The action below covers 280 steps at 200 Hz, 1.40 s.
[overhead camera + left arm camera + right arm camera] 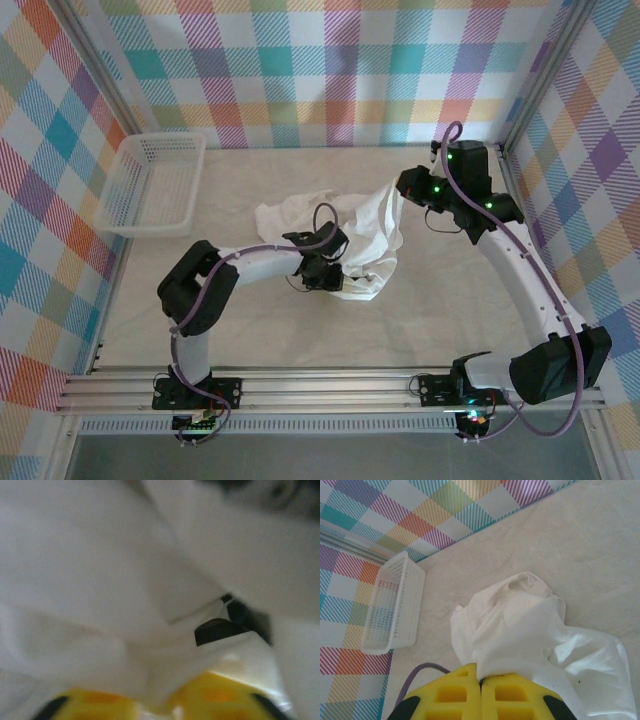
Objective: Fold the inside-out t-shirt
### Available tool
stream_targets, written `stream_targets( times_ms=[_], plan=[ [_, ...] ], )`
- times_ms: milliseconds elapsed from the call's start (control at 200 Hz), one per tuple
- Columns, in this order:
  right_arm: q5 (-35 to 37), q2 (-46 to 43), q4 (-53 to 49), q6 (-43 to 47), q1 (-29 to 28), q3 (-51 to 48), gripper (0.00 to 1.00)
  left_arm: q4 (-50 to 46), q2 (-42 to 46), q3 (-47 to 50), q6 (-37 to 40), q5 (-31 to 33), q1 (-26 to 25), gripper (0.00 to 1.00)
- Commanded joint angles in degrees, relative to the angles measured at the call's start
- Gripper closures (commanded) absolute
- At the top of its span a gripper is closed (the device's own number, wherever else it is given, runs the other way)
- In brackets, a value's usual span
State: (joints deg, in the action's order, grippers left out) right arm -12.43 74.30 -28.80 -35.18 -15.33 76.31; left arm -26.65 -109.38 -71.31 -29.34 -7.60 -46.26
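Note:
The inside-out t-shirt point(375, 235) is a crumpled white heap at the middle of the table. Its right part is pulled up into a peak by my right gripper point(404, 190). In the right wrist view the yellow fingers point(450, 695) are pressed together, and my right gripper point(481, 681) is shut on a bunch of the t-shirt point(520, 625). My left gripper point(322, 265) is low in the heap's near side. The left wrist view is blurred: the t-shirt point(100, 580) covers it, a fold runs down between the yellow fingers point(225, 697) of my left gripper point(152, 707), and a dark patch point(220, 630) shows through.
A white plastic mesh basket point(155, 185) stands at the table's far left, also in the right wrist view as the basket point(390, 610). Plaid walls close in the back and sides. Bare tabletop point(300, 330) lies in front of the shirt.

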Motion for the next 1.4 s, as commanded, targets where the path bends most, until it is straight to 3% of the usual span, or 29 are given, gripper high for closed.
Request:
stream_targets(
  times_ms=[0,170,285,365,585,820,1030,1185,1305,1395],
  plan=[
    [0.63,-2.51,-0.99,-0.18,0.93,3.03,1.0,-0.1,1.21,-2.95,1.13,0.7,0.34,1.0],
    [3.52,-3.9,-1.39,-3.0,7.3,12.05,1.0,-8.92,16.21,-5.81,4.53,2.61,10.36,1.0],
    [6.18,-3.81,-0.85,-4.27,11.4,21.19,1.0,-17.7,26.13,-15.29,8.62,3.85,19.65,1.0],
    [8.5,-3.98,0.55,-4.04,12.17,26.28,1.0,-23.08,28.9,-23.69,11.31,4.55,22.98,1.0],
    [9.09,-5.35,2.64,-2.64,12.26,34.96,1.0,-29.26,32.59,-38.63,13.2,3.01,23.97,1.0],
    [8.79,-8.18,3.53,-1.76,12.21,37.63,1.0,-23.54,38.79,-40.8,10.53,0.22,23.95,1.0],
    [9.88,-4.68,-0.69,-0.82,12.23,35.9,1.0,-25.77,33.19,-39.85,10.64,6.43,24.92,1.0],
    [7.38,1.32,-2.98,-0.95,12.3,28.37,1.0,-17.03,23.23,-31.45,8.98,2.94,29.82,1.0],
    [4.21,6.7,-1.63,-1.43,12.28,20.36,1.0,-7.79,9.12,-28.61,8.39,-0.36,32.47,1.0],
    [3.02,9.78,-0.48,-1.74,12.26,15.29,1.0,-6.12,0.28,-33.38,8.77,-4.99,34.19,0.83]
  ],
)
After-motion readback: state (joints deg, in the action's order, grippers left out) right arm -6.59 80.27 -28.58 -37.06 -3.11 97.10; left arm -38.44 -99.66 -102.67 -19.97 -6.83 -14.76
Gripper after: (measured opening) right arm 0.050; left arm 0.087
